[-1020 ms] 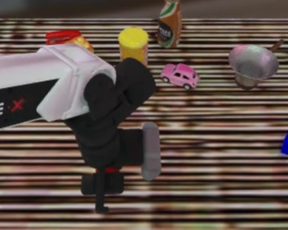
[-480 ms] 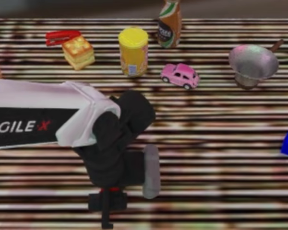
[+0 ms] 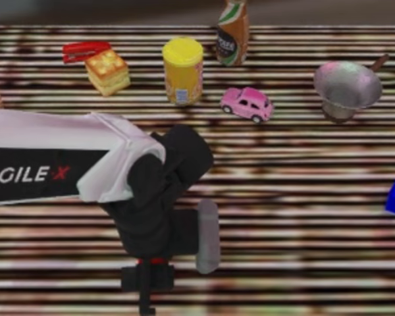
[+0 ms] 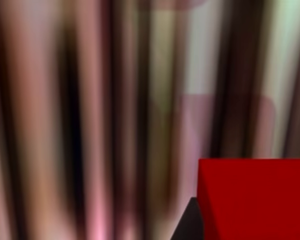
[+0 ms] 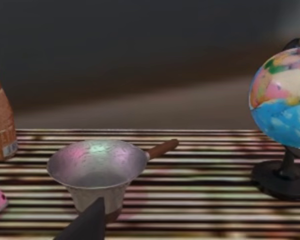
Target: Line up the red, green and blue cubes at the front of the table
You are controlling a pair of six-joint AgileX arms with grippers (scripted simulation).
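Striped table [image 3: 303, 224]; empty metal pot [image 3: 347, 84].

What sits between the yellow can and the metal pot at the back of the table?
In the top view, the pink toy car sits between the yellow can and the metal pot, nearer the can.

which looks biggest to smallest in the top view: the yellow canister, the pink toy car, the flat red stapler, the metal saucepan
1. metal saucepan
2. yellow canister
3. pink toy car and flat red stapler: too alike to rank; the stapler is partly hidden by the cake square.
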